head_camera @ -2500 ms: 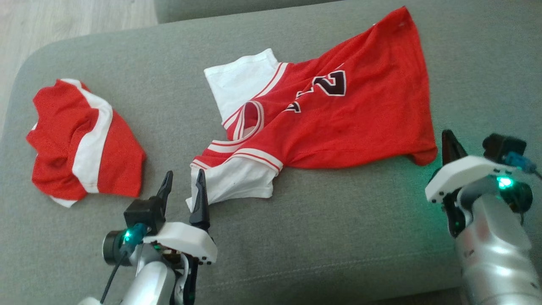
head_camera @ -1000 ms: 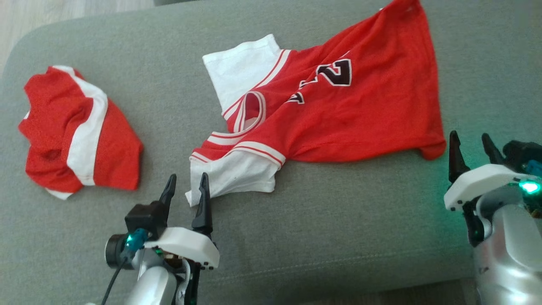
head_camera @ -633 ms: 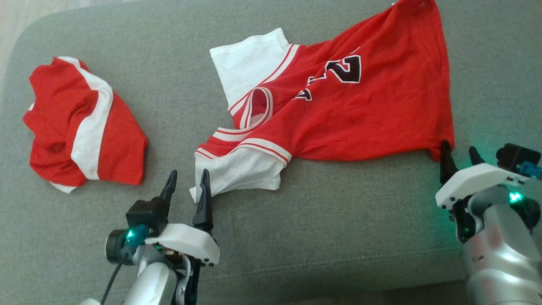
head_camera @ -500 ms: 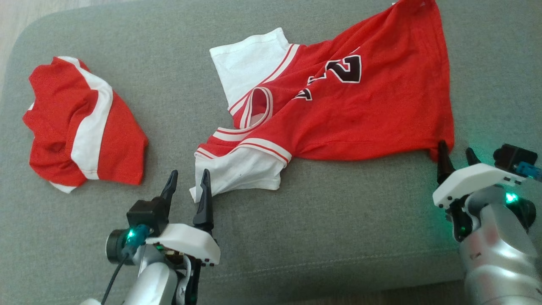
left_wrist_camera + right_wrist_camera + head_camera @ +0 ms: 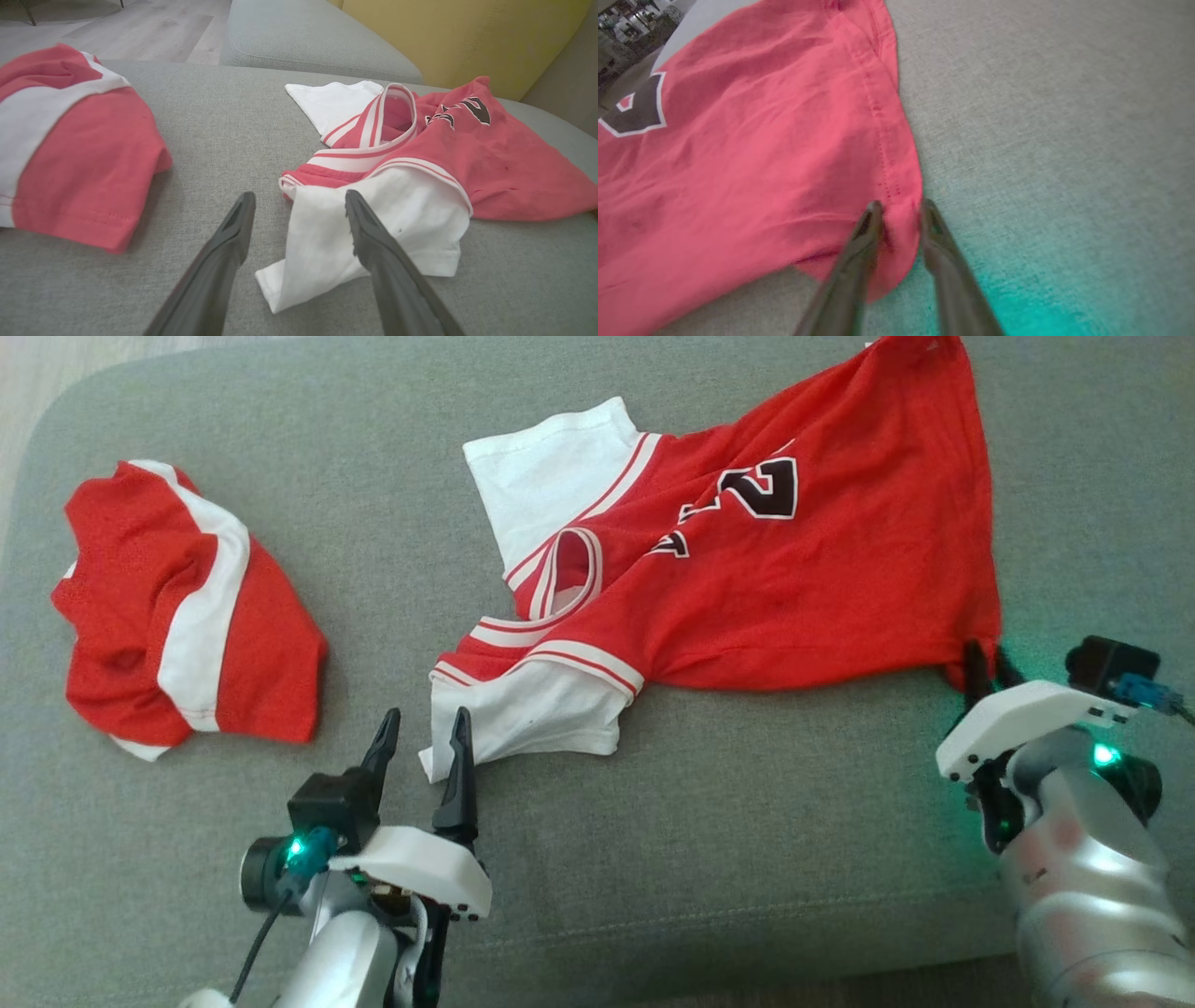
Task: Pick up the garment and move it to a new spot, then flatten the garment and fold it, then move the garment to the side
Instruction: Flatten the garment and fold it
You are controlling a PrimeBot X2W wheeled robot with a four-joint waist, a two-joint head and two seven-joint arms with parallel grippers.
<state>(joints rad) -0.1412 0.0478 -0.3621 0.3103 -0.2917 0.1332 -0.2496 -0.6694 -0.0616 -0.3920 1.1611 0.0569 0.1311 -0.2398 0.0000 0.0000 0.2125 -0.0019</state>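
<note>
The garment [image 5: 794, 569] is a red jersey with white sleeves and a dark number, spread crumpled across the grey sofa seat [image 5: 747, 821]. My right gripper [image 5: 988, 653] is at its near right hem corner. In the right wrist view the right gripper [image 5: 900, 205] has its jaws drawn close, with the red hem of the garment [image 5: 761, 163] between them. My left gripper [image 5: 426, 714] stands open just short of the near white sleeve [image 5: 523, 719]. In the left wrist view the left gripper [image 5: 300, 196] straddles the edge of that sleeve [image 5: 373, 224] without gripping it.
A second red and white garment [image 5: 187, 625] lies bunched at the seat's left end, left of my left gripper. The seat's front edge runs along the bottom of the head view. A yellow cushion [image 5: 467, 37] and a wooden floor [image 5: 140, 28] lie beyond the seat.
My right gripper has moved forward onto the jersey's hem corner and its jaws have opened and are now closing around the cloth. The left gripper has edged slightly forward, still open.
</note>
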